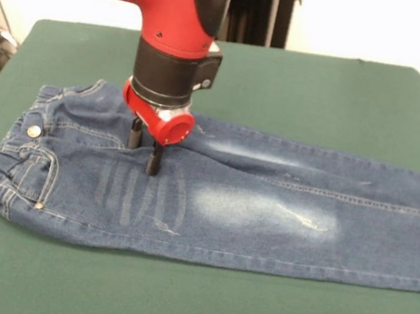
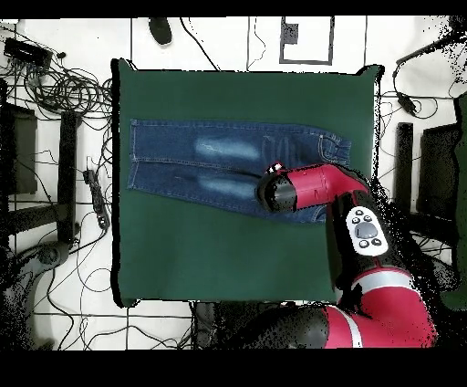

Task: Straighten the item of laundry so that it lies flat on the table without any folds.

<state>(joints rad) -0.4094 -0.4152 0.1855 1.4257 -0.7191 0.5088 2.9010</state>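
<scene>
The small blue denim jeans [image 1: 249, 209] lie stretched out on the dark green table [image 1: 296, 91]. The waistband is at the left, and the legs run right past the picture's edge. Whitish faded patches show on the thighs. My gripper [image 1: 144, 148] points down over the upper thigh near the crotch. Its two black fingers [image 1: 154, 161] stand a little apart, with their tips touching the denim. In the overhead view the jeans [image 2: 210, 160] lie across the table's [image 2: 228, 256] far half, and the red arm [image 2: 315, 187] covers the gripper.
Green cloth lies all round the jeans, widest in front of them [image 1: 191, 302]. Cables and dark equipment [image 2: 55, 91] lie on the floor beside the table. The arm's red body [image 2: 383, 301] rises at the table's near right.
</scene>
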